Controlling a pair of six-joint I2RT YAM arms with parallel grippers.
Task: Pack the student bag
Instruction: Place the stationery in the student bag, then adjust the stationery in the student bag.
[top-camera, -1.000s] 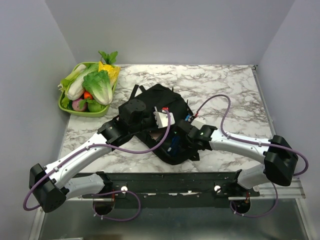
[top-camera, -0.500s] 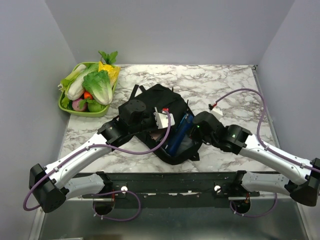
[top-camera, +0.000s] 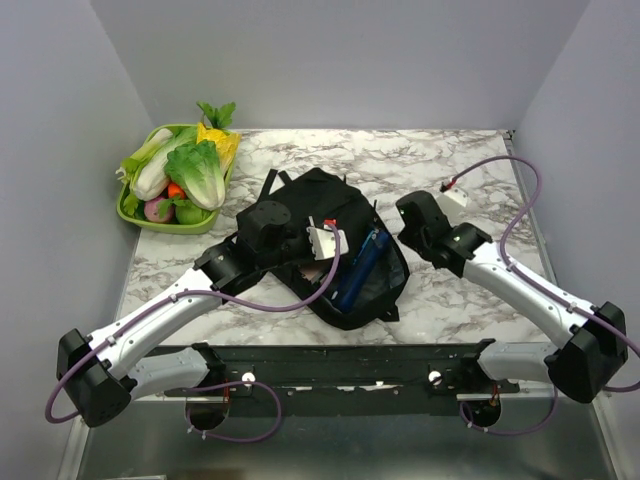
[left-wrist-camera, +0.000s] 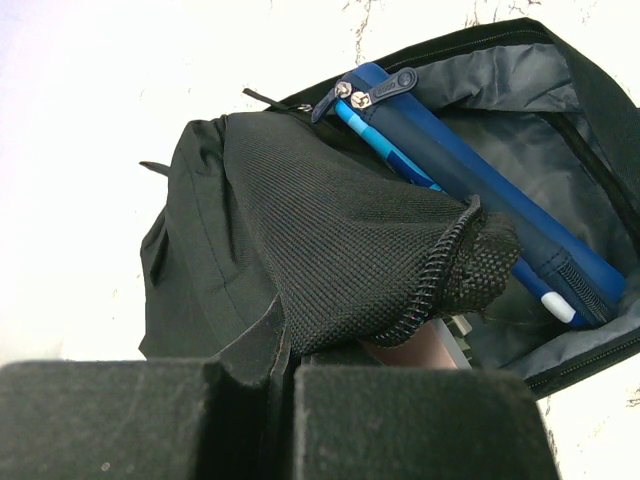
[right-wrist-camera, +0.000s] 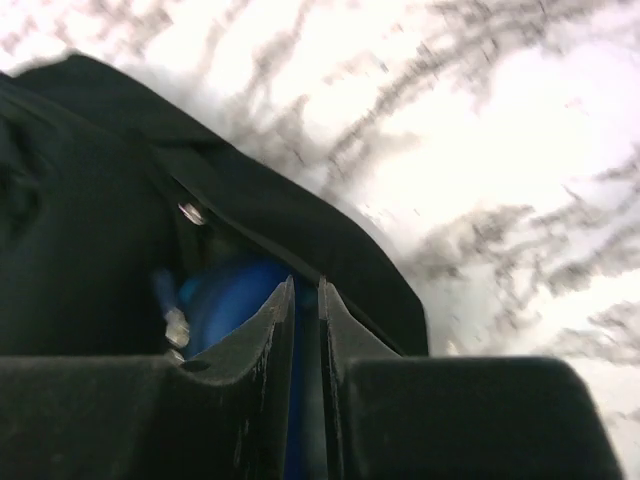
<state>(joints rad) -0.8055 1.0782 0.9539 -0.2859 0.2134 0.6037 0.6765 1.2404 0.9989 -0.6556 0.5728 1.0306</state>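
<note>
The black backpack (top-camera: 318, 192) lies unzipped at the middle of the marble table (top-camera: 450, 160), mouth turned toward the right arm. Its near edge sits close to the rail where the arms are bolted. Open marble runs behind it to the back wall and to its right as far as the side wall. A green tray (top-camera: 140, 221) of vegetables fills the far left corner, just beside the bag's upper left edge. The left gripper (left-wrist-camera: 288, 352) is clamped tight on the bag's mesh flap (left-wrist-camera: 340, 230), lifting it off a blue pencil case (top-camera: 362, 262) that lies slanted inside. The right gripper (right-wrist-camera: 306, 292) hangs over the bag's right rim, jaws parted by a thin slit and gripping nothing.
</note>
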